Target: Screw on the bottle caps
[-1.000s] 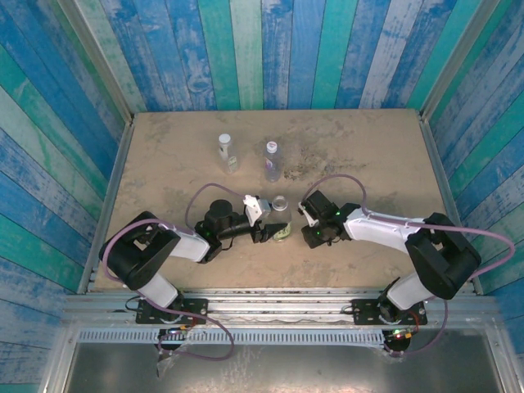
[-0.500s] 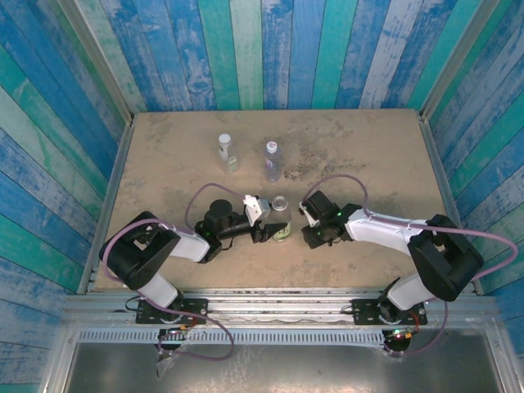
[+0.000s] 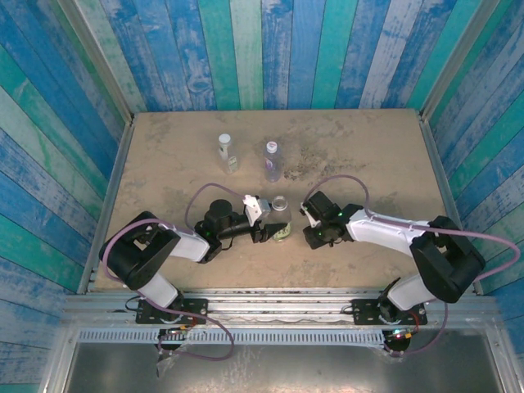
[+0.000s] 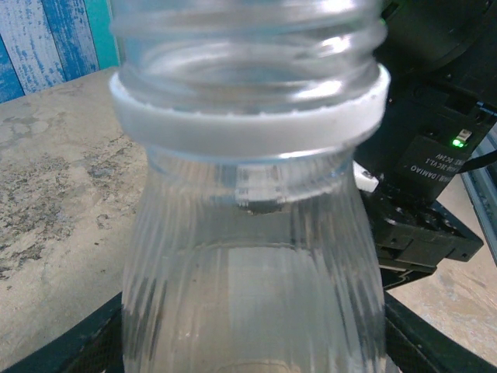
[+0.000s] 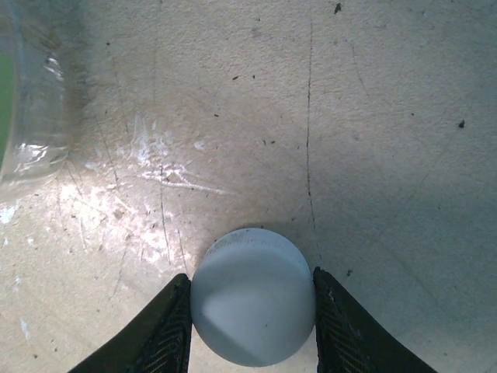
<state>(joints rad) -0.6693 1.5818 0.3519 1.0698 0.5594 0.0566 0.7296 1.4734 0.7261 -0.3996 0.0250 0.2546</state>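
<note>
Clamping the left gripper (image 3: 270,219) on the lower body of the green-labelled bottle (image 3: 281,206), near the front middle of the desk (image 3: 368,147). Holding this bottle upright, as far as the overhead view allows judging, with the neck pointing up. Gripping with one dark finger (image 4: 93,350) on each side of the ribbed clear wall, as seen from the left wrist. Exposing bare screw threads at the open neck, above a white collar ring (image 4: 248,124).

Pressing the right gripper (image 5: 250,276) onto a white cap (image 5: 252,299), with one finger (image 5: 167,330) touching each flank. Closing on the cap from left and right, with the cap lying flat on the desk surface. Working just to the right of the clamped bottle, apart from it, with the clear wall and a sliver of green label showing at the left edge of the right wrist view.

Standing well behind both grippers, toward the rear of the desk: the pale-labelled bottle (image 3: 227,151) on the left and the pink-purple labelled bottle (image 3: 271,160) on the right, near each other and upright. Showing pale tops, too small for telling fitted caps from bare necks.
</note>
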